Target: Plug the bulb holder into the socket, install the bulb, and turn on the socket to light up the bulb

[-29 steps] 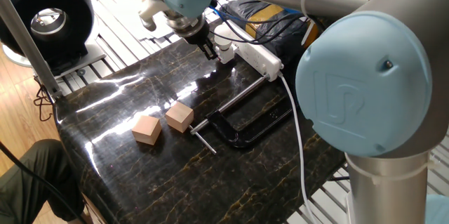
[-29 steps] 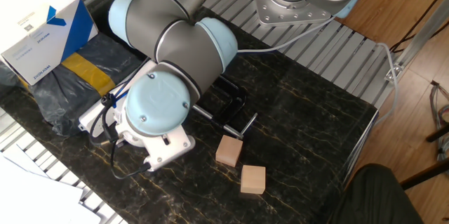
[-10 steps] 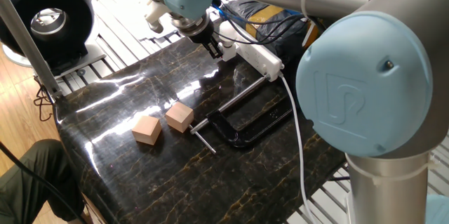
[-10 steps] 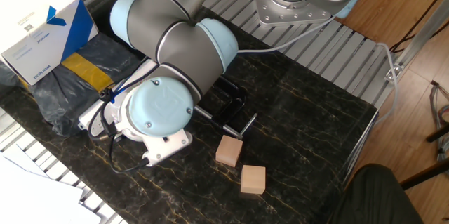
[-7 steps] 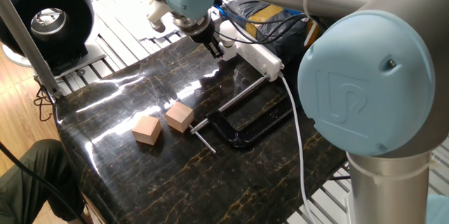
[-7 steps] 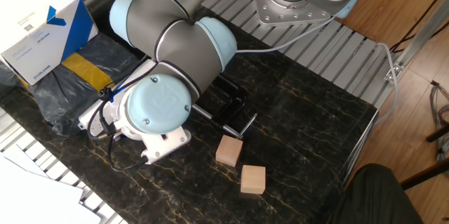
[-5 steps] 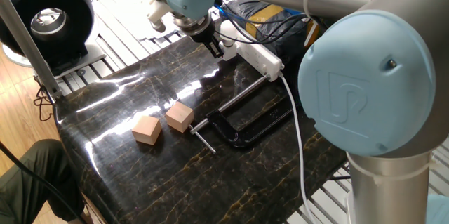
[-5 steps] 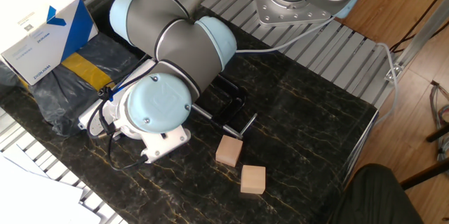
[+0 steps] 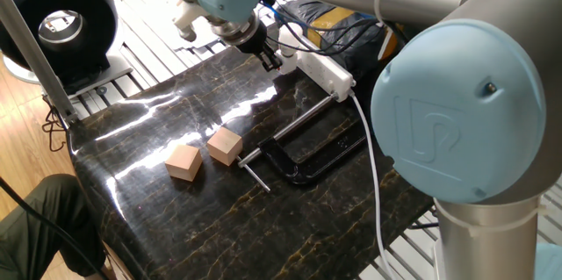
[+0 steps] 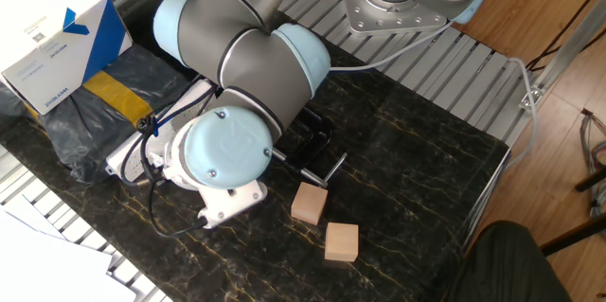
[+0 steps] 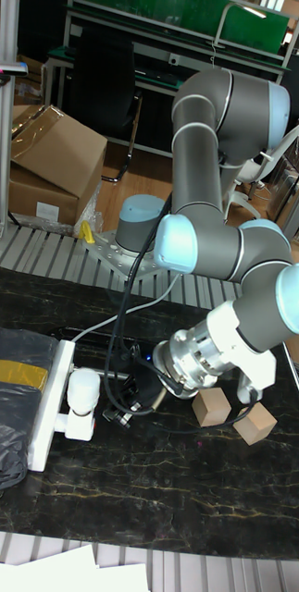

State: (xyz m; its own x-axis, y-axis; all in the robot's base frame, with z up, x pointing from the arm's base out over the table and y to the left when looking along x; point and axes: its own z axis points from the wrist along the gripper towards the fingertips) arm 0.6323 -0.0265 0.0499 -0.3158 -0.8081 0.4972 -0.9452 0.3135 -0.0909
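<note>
The socket (image 11: 45, 407) lies along the table's left side in the tall fixed view, and its far end and cable (image 9: 323, 71) show in one fixed view. The bulb holder (image 11: 72, 427) sits on the socket with the bulb (image 11: 82, 387) seated in it, unlit. My gripper (image 11: 121, 413) hovers just right of the bulb, a small gap between them, fingers closed and holding nothing. In one fixed view my gripper (image 9: 270, 58) hangs at the socket's bulb end. In the other fixed view my wrist hides both the gripper and the bulb.
Two tan wooden cubes (image 9: 183, 162) (image 9: 224, 147) rest mid-table, with a black C-clamp (image 9: 303, 161) beside them. A black bag with yellow tape (image 10: 104, 103) and a white box (image 10: 57, 37) lie behind the socket. A black round fan (image 9: 61, 21) stands off the table's corner.
The gripper turned at the bulb, then drew a little back from it. My wrist has shifted toward the table's middle. The bulb stays in the holder.
</note>
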